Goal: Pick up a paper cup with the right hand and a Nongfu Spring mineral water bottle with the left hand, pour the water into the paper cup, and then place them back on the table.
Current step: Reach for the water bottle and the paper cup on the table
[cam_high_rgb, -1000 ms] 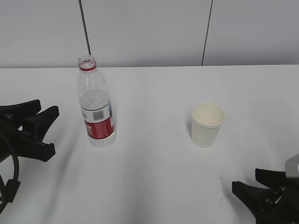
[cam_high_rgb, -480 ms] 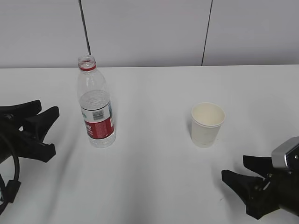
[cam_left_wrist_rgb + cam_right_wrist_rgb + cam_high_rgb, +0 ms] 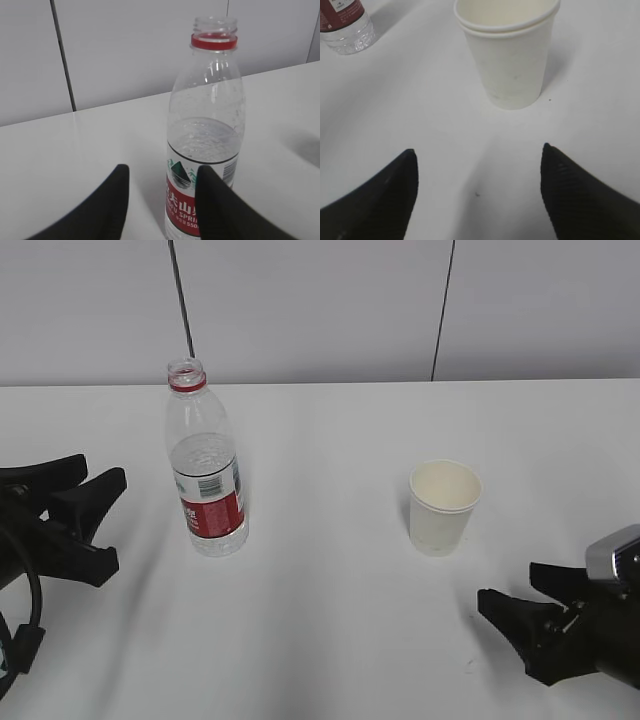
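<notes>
**Both grippers open, bottle and cup standing free on the table**

The Nongfu Spring mineral water bottle (image 3: pixel 205 462) is seen upright on the left half of the table (image 3: pixel 330 620), without a cap, with its red neck ring at the top. The water (image 3: pixel 205 140) fills it to about the middle, just above the red-and-white label. The bottle is not touched by anything.

The left hand (image 3: pixel 85 498) is placed to the left of the bottle, near it but apart. Its two black jaws are partly open and are pointed toward the bottle. In the left wrist view the left hand (image 3: pixel 160 200) is shown with the bottle standing ahead of it and a little to the right, so that the lower part of the label is partly hidden by the right finger (image 3: pixel 220 210). A clear gap is kept between the fingers, and nothing is held.

The paper cup (image 3: pixel 443 506) is standing upright on the right half of the table, well apart from the bottle. Its cream interior is visible. A second rim line is seen just under the top rim in the right wrist view.

The right hand (image 3: pixel 527 599) is found in the lower right corner, in front of the cup and apart from it. Its jaws are spread wide. In the right wrist view the cup (image 3: pixel 507 50) is seen ahead between the two fingertips (image 3: pixel 402 172), not touched by them.
</notes>
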{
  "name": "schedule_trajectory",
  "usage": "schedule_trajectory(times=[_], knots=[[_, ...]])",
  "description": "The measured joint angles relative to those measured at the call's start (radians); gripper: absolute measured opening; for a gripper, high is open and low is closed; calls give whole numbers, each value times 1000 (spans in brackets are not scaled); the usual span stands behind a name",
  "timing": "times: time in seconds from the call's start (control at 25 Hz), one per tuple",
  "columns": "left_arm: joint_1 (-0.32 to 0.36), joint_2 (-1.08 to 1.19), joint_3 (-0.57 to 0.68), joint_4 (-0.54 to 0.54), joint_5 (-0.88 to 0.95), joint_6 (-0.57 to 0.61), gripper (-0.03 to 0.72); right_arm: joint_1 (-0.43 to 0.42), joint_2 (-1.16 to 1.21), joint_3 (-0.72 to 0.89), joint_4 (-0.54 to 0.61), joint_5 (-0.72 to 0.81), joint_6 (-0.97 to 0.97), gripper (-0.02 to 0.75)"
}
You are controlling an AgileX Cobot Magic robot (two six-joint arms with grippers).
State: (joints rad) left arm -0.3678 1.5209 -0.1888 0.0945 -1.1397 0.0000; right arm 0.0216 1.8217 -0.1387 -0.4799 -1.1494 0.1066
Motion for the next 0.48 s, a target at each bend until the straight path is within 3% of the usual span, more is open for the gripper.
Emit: schedule_trajectory(times=[0.12, 0.2, 0.32, 0.48], knots=[[0, 0, 0, 0, 0, 0, 274, 0, 2, -28, 1, 0, 3, 643], [0, 0, 0, -2, 0, 0, 274, 0, 6, -52, -31, 0, 15, 651], [0, 0, 0, -3, 0, 0, 274, 0, 22, -93, -87, 0, 29, 619], [0, 0, 0, -3, 0, 0, 274, 0, 40, -125, -80, 0, 36, 568]])
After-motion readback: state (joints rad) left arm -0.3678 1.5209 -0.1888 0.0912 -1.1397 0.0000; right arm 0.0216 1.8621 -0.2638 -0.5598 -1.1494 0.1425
